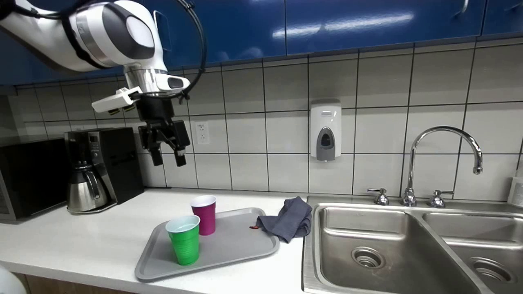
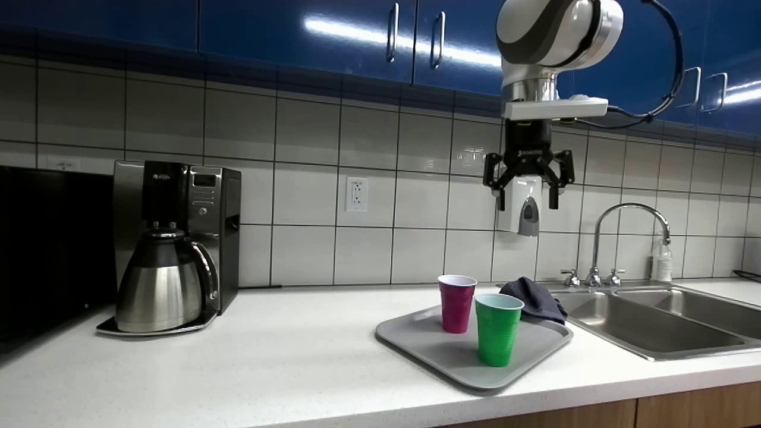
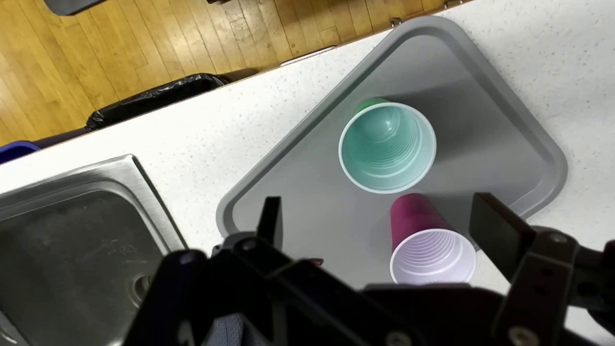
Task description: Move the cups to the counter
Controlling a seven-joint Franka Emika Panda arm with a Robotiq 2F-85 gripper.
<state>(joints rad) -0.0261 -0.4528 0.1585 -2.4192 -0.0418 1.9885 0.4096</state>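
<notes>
Gripper (image 2: pixel 527 201): hung high above the level of the tray (image 2: pixel 422 336), its jaws spread wide.
Fingers (image 3: pixel 499 233): pointed downward, far apart; their grasp was empty, and they were well clear of the tray and all on it.
Green cup (image 1: pixel 186 245): stood upright on the tray, toward the tray's side nearest the front edge of the counter (image 2: pixel 285 356).
Purple cup (image 1: pixel 207 220): stood upright on the tray too, toward the tray's side nearer the tiled wall (image 1: pixel 247 171).
Counter: ran beneath the tray and bore both cups only by way of it.
Cloth (image 1: pixel 292 218): lay crumpled at the tray's end toward the sink (image 1: pixel 363 220).
Coffee pot (image 2: pixel 160 297): stood well apart from the tray, on the side away from the sink.
</notes>
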